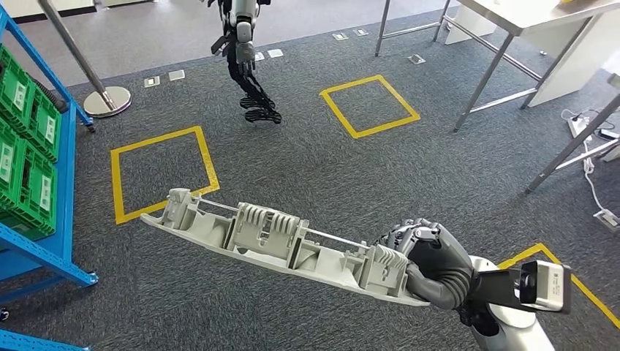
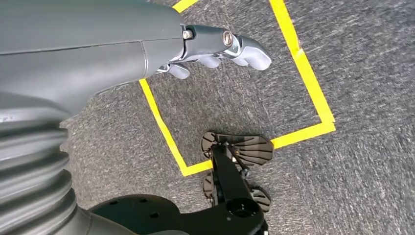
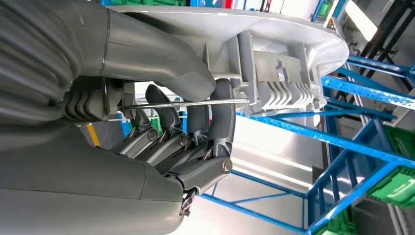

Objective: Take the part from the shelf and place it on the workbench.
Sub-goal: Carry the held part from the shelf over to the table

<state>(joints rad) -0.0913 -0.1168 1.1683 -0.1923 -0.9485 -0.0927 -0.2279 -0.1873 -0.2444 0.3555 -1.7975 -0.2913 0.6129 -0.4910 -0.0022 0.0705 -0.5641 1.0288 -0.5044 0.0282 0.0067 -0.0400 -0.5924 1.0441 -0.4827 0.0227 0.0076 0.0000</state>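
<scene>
Your right hand [image 1: 431,265] grips long pale-grey ribbed plastic part [image 1: 270,241] by one end, clear of blue metal shelf [image 1: 44,252]. Left hand [image 2: 215,49] empty, fingers apart. Pick done; placing on white-topped workbench [image 1: 512,18] remains.

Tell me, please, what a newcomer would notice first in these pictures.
First, the long grey plastic part, held at one end by the right hand and stretching leftward above the carpet. Next, the blue shelf with green crates on the far left, and the yellow tape squares on the floor.
</scene>
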